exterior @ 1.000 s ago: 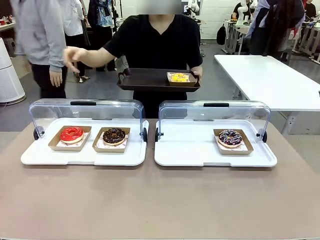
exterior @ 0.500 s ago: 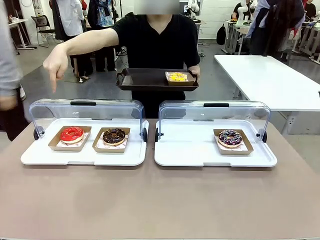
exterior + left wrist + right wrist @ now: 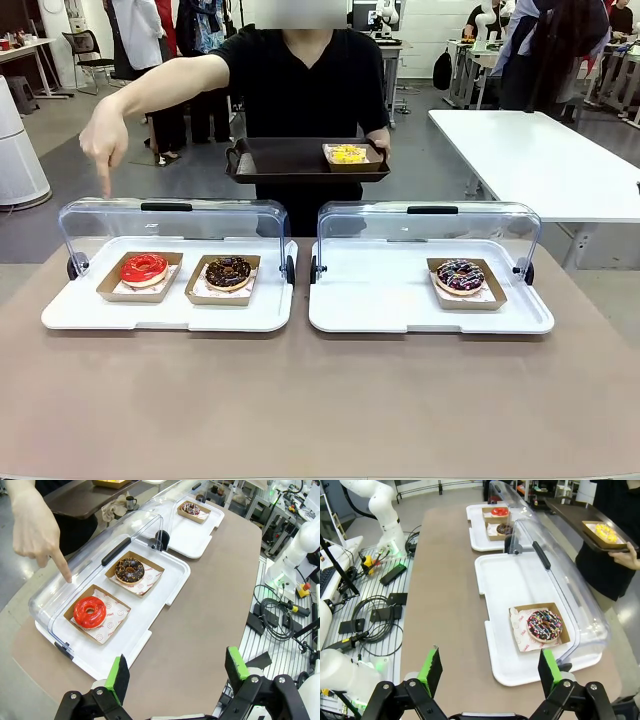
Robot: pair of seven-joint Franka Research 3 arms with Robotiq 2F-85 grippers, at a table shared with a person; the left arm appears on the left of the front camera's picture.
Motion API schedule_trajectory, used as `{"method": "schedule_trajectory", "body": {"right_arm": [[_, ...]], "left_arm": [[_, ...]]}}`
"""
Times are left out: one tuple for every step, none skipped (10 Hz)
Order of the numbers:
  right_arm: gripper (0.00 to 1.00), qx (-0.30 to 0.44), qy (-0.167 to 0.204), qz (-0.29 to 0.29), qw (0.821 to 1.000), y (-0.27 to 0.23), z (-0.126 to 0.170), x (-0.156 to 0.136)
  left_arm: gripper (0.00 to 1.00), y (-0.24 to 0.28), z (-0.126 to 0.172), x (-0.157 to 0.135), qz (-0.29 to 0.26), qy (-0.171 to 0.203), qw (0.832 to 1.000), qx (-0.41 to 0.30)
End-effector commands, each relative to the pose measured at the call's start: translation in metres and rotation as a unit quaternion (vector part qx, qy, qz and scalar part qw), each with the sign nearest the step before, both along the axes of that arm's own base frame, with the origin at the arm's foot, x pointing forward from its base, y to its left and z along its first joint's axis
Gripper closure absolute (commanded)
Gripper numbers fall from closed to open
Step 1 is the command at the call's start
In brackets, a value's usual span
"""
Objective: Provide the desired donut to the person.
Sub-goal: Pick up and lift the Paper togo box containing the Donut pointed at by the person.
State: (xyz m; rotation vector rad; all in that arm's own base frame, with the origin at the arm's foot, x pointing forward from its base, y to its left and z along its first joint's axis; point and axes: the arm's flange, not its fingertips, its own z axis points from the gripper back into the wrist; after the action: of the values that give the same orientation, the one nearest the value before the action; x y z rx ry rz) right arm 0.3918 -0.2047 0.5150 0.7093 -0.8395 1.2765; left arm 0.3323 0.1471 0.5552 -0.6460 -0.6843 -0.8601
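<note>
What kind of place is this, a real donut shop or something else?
Probably a robotics lab staged as a donut counter: donuts sit on lidded white display trays, while cables lie beside the table near a white robot arm.

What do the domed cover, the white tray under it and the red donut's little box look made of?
Domed cover: clear glossy plastic, probably acrylic; you see through it and it glints. White tray: smooth moulded plastic, judging by its rounded rim. Box: matte brown cardboard, seemingly, with a printed paper liner.
</note>
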Motion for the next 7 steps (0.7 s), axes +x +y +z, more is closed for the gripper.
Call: {"method": "schedule_trajectory", "body": {"right_arm": [[0.0,0.003,-0.002,0.001,1.0,-0.001,-0.002,0.001],[0.0,0.003,-0.002,0.001,1.0,-0.001,-0.002,0.001],[0.0,0.003,-0.002,0.001,1.0,-0.001,-0.002,0.001],[0.0,0.003,-0.002,0.001,1.0,-0.001,-0.002,0.001],[0.0,0.003,-0.002,0.001,1.0,-0.001,-0.002,0.001],[0.0,0.003,-0.002,0.001,1.0,-0.001,-0.002,0.001],[0.0,0.003,-0.002,0.001,1.0,-0.001,-0.002,0.001]], "left_arm": [[0.0,0.0,0.0,0.0,0.0,0.0,1.0,0.0],[0.0,-0.012,0.012,0.002,-0.018,-0.03,0.998,0.049],[0.0,-0.022,0.023,0.006,-0.035,-0.036,0.994,0.095],[0.0,-0.033,0.032,0.007,-0.045,-0.05,0.987,0.147],[0.0,-0.044,0.035,0.003,-0.064,-0.051,0.976,0.202],[0.0,-0.058,0.034,0.003,-0.084,-0.047,0.961,0.258],[0.0,-0.074,0.028,0.007,-0.099,-0.042,0.946,0.305]]}}
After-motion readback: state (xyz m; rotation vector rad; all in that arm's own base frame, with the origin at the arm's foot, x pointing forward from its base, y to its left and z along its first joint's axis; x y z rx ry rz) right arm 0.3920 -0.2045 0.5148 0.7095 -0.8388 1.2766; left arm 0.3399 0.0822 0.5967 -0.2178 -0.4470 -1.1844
